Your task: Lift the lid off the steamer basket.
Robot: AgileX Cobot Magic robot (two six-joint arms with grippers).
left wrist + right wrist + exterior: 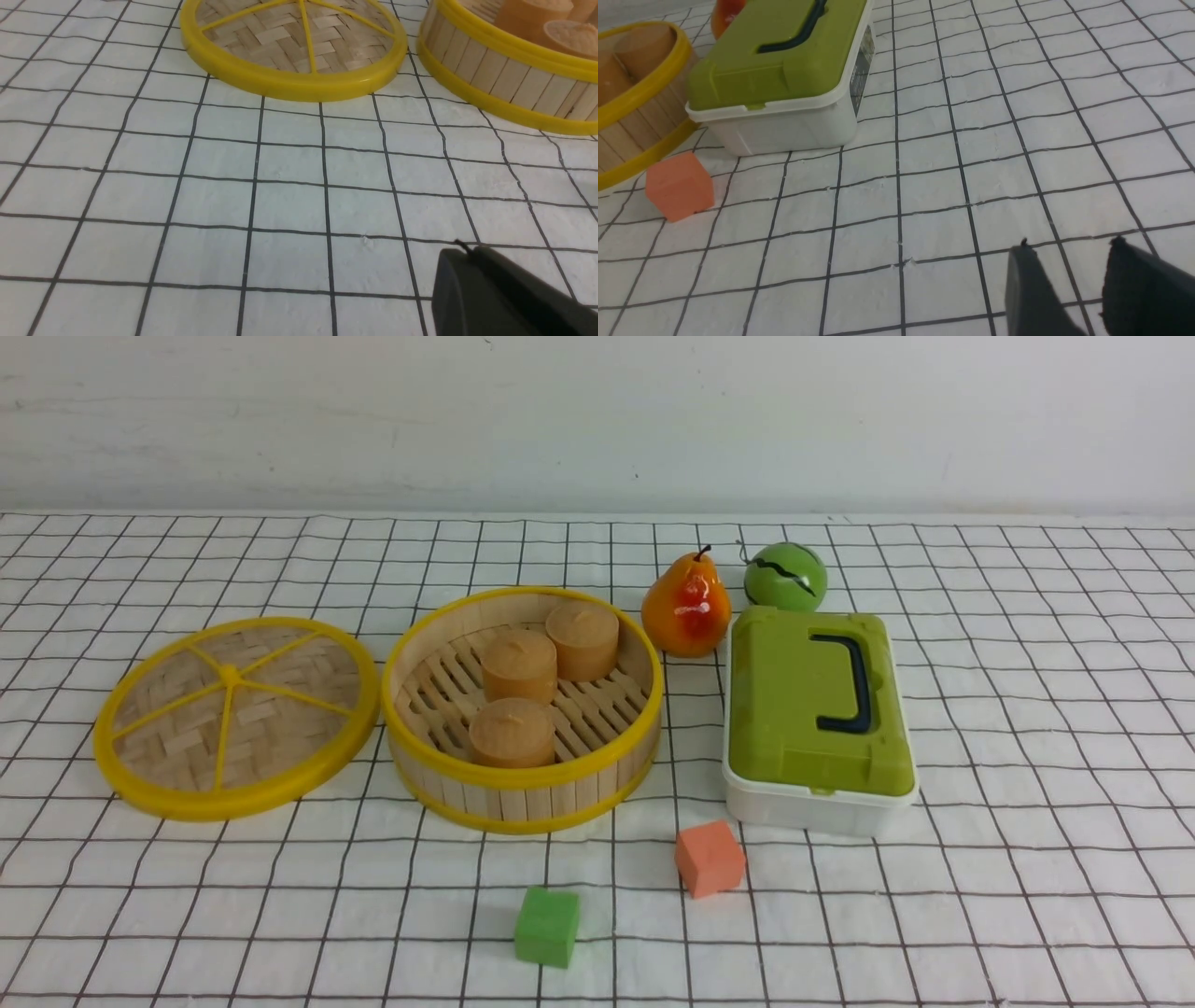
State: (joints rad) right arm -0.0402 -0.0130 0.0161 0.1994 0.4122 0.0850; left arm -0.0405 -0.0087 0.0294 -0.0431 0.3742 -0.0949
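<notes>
The lid (pixel 235 717), a woven bamboo disc with a yellow rim and spokes, lies flat on the cloth just left of the steamer basket (pixel 523 784). The basket stands uncovered, with three tan cylindrical buns (pixel 519 665) inside. Neither arm shows in the front view. In the left wrist view my left gripper (pixel 469 252) is shut and empty above bare cloth, well short of the lid (pixel 289 84) and the basket (pixel 504 79). My right gripper (pixel 1069 247) stands open and empty over bare cloth, away from the basket's wall (pixel 626 135).
A white box with a green lid (pixel 817 719) stands right of the basket, with a pear (pixel 686 607) and a green ball (pixel 785 576) behind it. An orange cube (pixel 709 859) and a green cube (pixel 547 926) lie on the checked cloth in front.
</notes>
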